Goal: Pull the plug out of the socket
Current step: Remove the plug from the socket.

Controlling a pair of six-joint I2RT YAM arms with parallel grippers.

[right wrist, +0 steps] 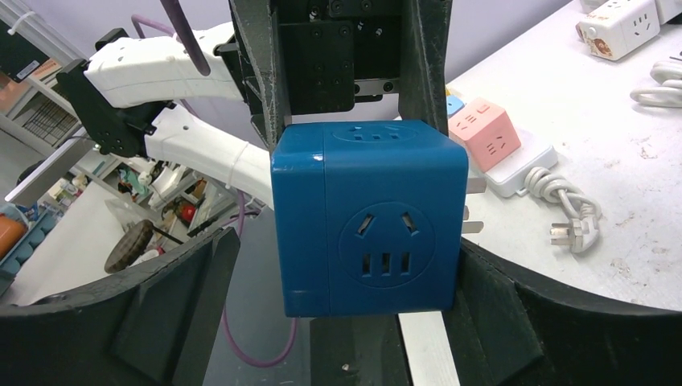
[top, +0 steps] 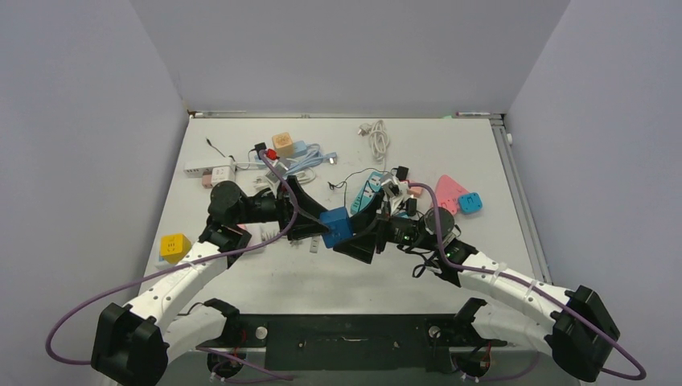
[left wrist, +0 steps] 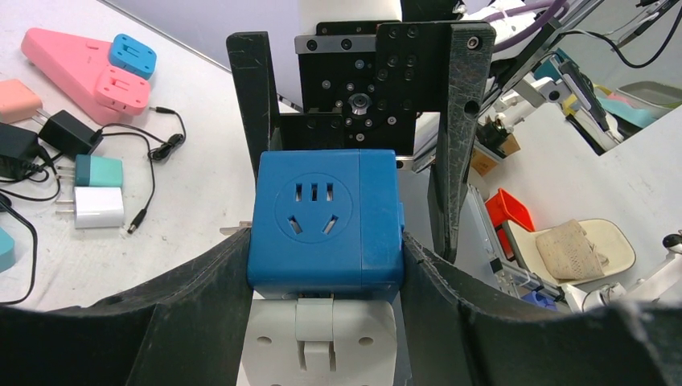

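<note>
Over the bare middle of the worktop (top: 338, 281) the two arms meet, with the blue cube socket (top: 335, 226) lifted between them. The left hand (left wrist: 326, 241) is about half open and clamps the cube: in its own view both fingers (left wrist: 201, 305) press flat against the cube's sides. The right hand (right wrist: 346, 241) faces it from the other side with its jaws spread wide around the same cube. One finger stands clearly apart from the blue wall, so it grips nothing.

The right wrist view shows two bare metal prongs (right wrist: 474, 186) sticking out of the cube's side towards that hand's other finger. The left wrist view catches only a tip of them. It alone shows a white plastic piece (left wrist: 322, 342) just below the cube, though I cannot tell whether the two touch.

A yellow cube lies at the left edge, and further back lie a pink wedge (top: 450, 191) and a coiled white cable (top: 379, 137).
</note>
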